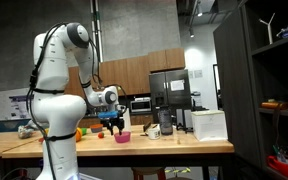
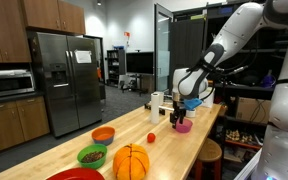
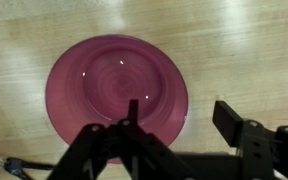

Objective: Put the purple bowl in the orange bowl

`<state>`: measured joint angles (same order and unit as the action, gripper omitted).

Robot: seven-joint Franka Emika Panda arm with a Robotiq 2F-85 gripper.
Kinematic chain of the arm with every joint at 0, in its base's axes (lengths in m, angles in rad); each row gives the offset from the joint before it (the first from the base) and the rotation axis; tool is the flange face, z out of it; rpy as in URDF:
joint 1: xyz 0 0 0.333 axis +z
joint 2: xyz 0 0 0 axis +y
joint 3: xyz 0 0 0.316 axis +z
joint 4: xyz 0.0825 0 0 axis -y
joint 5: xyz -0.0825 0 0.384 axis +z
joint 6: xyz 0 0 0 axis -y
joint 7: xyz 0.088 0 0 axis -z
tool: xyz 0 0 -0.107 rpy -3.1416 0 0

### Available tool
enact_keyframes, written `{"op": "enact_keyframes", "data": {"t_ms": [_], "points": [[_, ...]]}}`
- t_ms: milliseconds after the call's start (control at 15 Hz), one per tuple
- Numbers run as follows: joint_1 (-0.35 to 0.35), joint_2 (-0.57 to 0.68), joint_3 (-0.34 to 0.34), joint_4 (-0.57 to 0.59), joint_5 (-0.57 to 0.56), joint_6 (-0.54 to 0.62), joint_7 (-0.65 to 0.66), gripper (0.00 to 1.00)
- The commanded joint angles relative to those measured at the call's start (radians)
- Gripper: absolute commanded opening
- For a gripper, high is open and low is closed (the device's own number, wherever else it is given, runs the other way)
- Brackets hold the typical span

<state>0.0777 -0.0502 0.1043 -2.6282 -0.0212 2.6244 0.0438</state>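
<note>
The purple bowl (image 3: 114, 88) stands upright and empty on the wooden table; it shows in both exterior views (image 1: 122, 137) (image 2: 183, 127). My gripper (image 3: 180, 110) is open just above it. One finger is over the bowl's inside and the other is outside its rim, so the jaws straddle the rim. The gripper also shows right above the bowl in both exterior views (image 1: 116, 125) (image 2: 181, 113). The orange bowl (image 2: 103, 134) sits farther along the table, well apart from the purple bowl. A tiny red object (image 2: 151, 138) lies between them.
A green bowl with dark contents (image 2: 92, 154), an orange pumpkin-like thing (image 2: 131, 161) and a red dish (image 2: 76, 175) stand near the orange bowl. A white box (image 1: 209, 124) and a tall see-through jar (image 1: 164, 121) stand beyond the purple bowl. The table's edge (image 2: 199, 150) runs close by.
</note>
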Motion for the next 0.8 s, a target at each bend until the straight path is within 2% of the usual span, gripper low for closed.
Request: {"op": "enact_keyframes", "data": {"t_ms": [0, 400, 733], "points": [[0.002, 0.015, -0.007, 0.005, -0.006, 0.009, -0.003, 0.45], [0.006, -0.009, -0.003, -0.004, -0.012, -0.006, 0.005, 0.01], [0.027, -0.038, 0.010, -0.009, 0.007, -0.013, -0.005, 0.01]]}}
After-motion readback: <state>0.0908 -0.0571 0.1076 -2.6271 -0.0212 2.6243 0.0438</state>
